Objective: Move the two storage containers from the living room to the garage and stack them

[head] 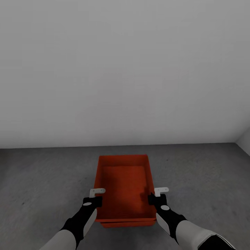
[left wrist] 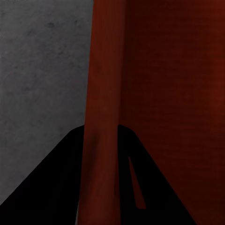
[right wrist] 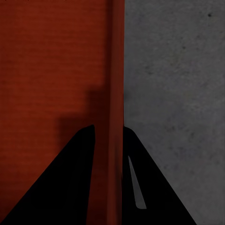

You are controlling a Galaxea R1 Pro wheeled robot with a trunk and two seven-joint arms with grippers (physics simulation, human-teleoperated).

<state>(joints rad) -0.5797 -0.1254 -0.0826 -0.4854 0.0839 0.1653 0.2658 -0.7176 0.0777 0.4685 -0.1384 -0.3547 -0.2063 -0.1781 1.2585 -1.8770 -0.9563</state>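
An orange-red bin [head: 125,185] is seen over the dark grey floor [head: 41,180], near the foot of the white wall [head: 125,69]. A second rim [head: 126,223] shows just under its near edge, so it is judged to sit on, or just above, the other bin; whether the two touch cannot be told.

The left claw [head: 93,201] is clenched on the bin's left wall, and in the left wrist view that wall [left wrist: 101,117] runs between the dark fingers [left wrist: 51,187]. The right claw [head: 156,198] is clenched on the right wall, which is likewise pinched between its fingers [right wrist: 70,187] in the right wrist view.

The step in hand is judged to be the stacking. It is best done with both arms lowered together, so that the bin is kept level and its edges are kept parallel to those of the lower bin. The thin walls should be released only once the weight is carried from below; both claws are then best opened together and drawn straight up, so that neither wall is dragged sideways.
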